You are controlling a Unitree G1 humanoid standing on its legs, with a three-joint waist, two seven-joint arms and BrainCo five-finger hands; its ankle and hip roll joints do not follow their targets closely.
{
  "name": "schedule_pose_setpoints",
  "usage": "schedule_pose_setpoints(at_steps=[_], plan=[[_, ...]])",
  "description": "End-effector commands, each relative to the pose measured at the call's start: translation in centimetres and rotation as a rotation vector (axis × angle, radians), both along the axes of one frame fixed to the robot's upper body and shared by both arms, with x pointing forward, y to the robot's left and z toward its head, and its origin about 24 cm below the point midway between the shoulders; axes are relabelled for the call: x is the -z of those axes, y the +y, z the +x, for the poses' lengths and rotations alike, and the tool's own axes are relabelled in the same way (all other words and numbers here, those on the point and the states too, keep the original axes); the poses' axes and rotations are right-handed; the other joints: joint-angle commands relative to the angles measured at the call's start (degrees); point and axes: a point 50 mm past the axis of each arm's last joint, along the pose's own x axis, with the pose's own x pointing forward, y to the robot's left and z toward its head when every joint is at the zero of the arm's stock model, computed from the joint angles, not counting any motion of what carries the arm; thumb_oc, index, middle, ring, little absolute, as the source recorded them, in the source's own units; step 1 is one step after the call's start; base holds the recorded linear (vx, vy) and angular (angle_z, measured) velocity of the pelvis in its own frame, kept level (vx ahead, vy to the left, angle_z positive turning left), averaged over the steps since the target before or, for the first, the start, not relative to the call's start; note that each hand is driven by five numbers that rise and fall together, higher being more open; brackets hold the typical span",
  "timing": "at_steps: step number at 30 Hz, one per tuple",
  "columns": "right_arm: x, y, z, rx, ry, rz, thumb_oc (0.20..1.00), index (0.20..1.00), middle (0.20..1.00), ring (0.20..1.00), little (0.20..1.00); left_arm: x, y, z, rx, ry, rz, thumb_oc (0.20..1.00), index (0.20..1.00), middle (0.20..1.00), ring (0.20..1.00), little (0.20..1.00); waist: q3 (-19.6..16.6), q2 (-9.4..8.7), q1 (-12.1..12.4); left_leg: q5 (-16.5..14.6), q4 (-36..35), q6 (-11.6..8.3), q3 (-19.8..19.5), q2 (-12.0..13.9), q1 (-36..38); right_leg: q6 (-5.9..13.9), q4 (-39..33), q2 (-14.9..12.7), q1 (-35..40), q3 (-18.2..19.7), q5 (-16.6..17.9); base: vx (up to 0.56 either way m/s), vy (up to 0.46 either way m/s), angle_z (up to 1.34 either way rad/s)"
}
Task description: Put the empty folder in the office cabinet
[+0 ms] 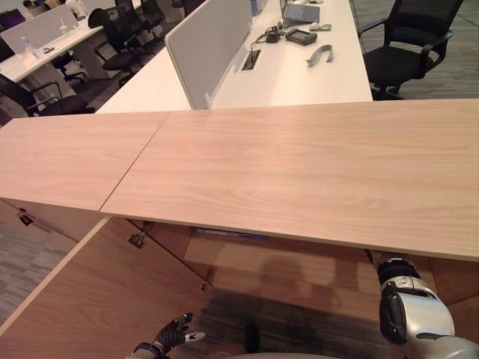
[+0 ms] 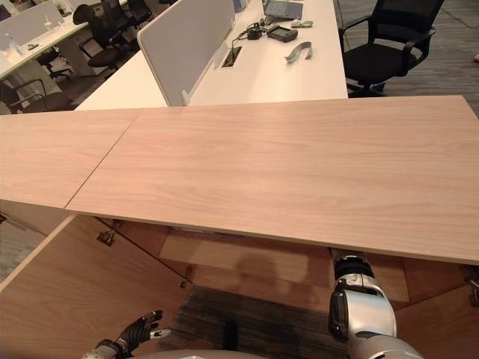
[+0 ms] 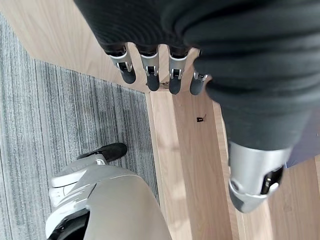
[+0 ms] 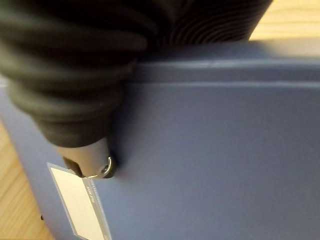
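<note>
The right hand (image 4: 92, 155) reaches under the cabinet top (image 1: 299, 172), thumb pressed on the blue folder (image 4: 210, 165); whether it grips cannot be told. The left hand (image 1: 174, 334) hangs low, fingers relaxed, near the open cabinet door (image 1: 90, 299).

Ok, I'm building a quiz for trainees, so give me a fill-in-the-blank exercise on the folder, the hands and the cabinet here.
1. The folder touching the thumb of the right hand is ___ in colour.
2. Its corner label is ___.
3. The right arm reaches ___ the wooden cabinet top.
4. The left hand, fingers relaxed, hangs over grey ___.
Missing words: blue; white; under; carpet.
</note>
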Motion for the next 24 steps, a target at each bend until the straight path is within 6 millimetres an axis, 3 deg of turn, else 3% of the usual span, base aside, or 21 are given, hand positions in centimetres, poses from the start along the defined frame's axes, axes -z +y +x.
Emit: schedule_pose_setpoints(at_steps=[1, 8, 15, 19, 24], plan=[[-10.2, -3.4, 2.9, 0.079, -0.302, -0.130, 0.200, 0.200, 0.200, 0.200, 0.200, -1.3, 1.3, 3.0, 0.047, -0.082, 0.029, 1.000, 1.000, 1.000, 1.000, 1.000, 3.90, -1.32, 2.30, -8.28, 2.05, -2.96, -1.59, 4.29, 5.21, 4.13, 2.97, -3.42, -3.60, -1.31, -0.38, -0.04, -0.012, 0.02], [-10.5, -3.3, 3.7, 0.085, -0.291, -0.036, 0.200, 0.200, 0.200, 0.200, 0.200, -2.8, 1.1, 5.3, 0.102, -0.163, 0.013, 1.000, 1.000, 1.000, 1.000, 1.000, 7.64, 0.94, 2.84, -8.16, 5.35, -2.99, -2.38, 3.99, -0.39, 4.02, 9.77, -4.64, -10.92, -1.27, -1.80, -0.08, -0.006, 0.02], [-12.8, -2.9, 4.7, 0.075, -0.321, -0.031, 0.200, 0.200, 0.200, 0.200, 0.200, -4.4, 1.5, 7.7, 0.088, -0.255, 0.002, 1.000, 1.000, 1.000, 1.000, 1.000, 11.07, 2.38, 3.68, -8.85, 11.79, -3.61, -3.28, 3.37, -9.15, 4.04, 16.75, -5.84, -19.83, -0.69, -3.42, -0.08, -0.027, 0.05], [-14.1, -3.3, 4.8, 0.093, -0.327, -0.032, 0.200, 0.200, 0.200, 0.200, 0.200, -5.0, 1.8, 8.8, 0.053, -0.291, 0.000, 1.000, 1.000, 1.000, 1.000, 1.000, 12.75, 3.32, 4.19, -10.66, 18.23, -4.15, -3.97, 2.71, -16.32, 3.83, 24.46, -6.86, -26.93, 0.35, -6.28, -0.04, -0.021, 0.06], [-14.2, -3.6, 4.7, 0.109, -0.313, -0.024, 0.200, 0.200, 0.200, 0.200, 0.200, -5.4, 2.2, 9.1, 0.047, -0.310, 0.017, 1.000, 1.000, 1.000, 1.000, 1.000, 13.68, 3.57, 4.28, -14.15, 25.56, -3.73, -4.86, 2.14, -22.03, 3.28, 32.60, -7.60, -32.65, 1.52, -10.29, 0.00, -0.016, 0.16]])
